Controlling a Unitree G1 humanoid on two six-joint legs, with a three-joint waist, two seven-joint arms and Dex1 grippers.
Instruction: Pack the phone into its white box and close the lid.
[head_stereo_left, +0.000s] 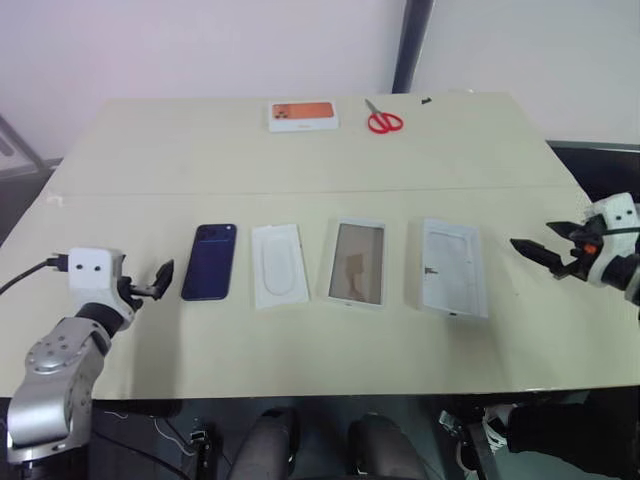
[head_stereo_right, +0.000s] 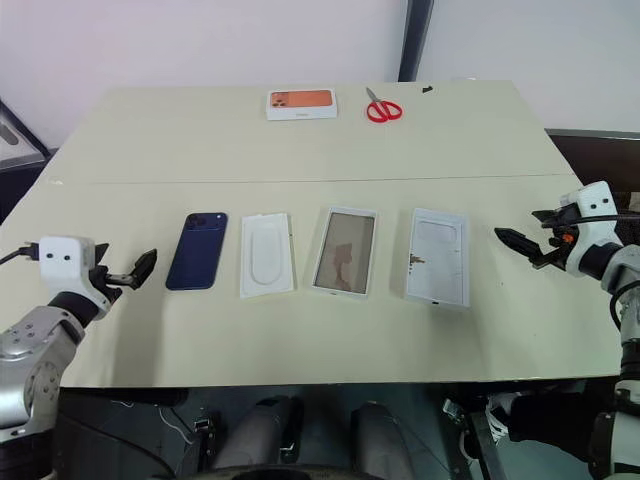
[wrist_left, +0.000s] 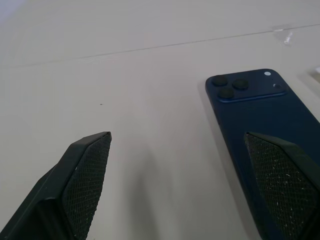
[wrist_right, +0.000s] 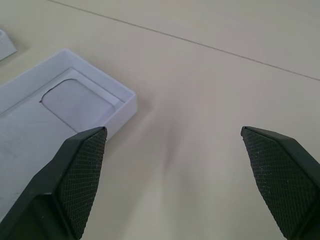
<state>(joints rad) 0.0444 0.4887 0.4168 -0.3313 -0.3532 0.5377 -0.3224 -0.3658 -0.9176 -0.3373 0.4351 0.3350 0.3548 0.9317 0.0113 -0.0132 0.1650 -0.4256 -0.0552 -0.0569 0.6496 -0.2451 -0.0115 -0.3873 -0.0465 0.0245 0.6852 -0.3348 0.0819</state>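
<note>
Left eye view: four flat rectangles in a row on the matte cream desk (head_stereo_left: 300, 370).
Both mesh-padded claws, left claw (head_stereo_left: 158, 279) and right claw (head_stereo_left: 533, 252), gape empty; between them lie the glossy navy slab phone (head_stereo_left: 209, 261), a white oval-embossed insert (head_stereo_left: 277, 265), the shiny-lined shallow white box (head_stereo_left: 356, 263) and the ridged white lid (head_stereo_left: 451, 266); beyond, red-handled scissors (head_stereo_left: 383, 119).

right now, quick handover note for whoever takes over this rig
Left end effector: open, empty, just left of the phone.
Right end effector: open, empty, right of the lid.
On the table, left to right: phone face down, insert, box empty, lid inside up.
Done: nothing.
Left: put the phone in the box, close the lid.
</note>
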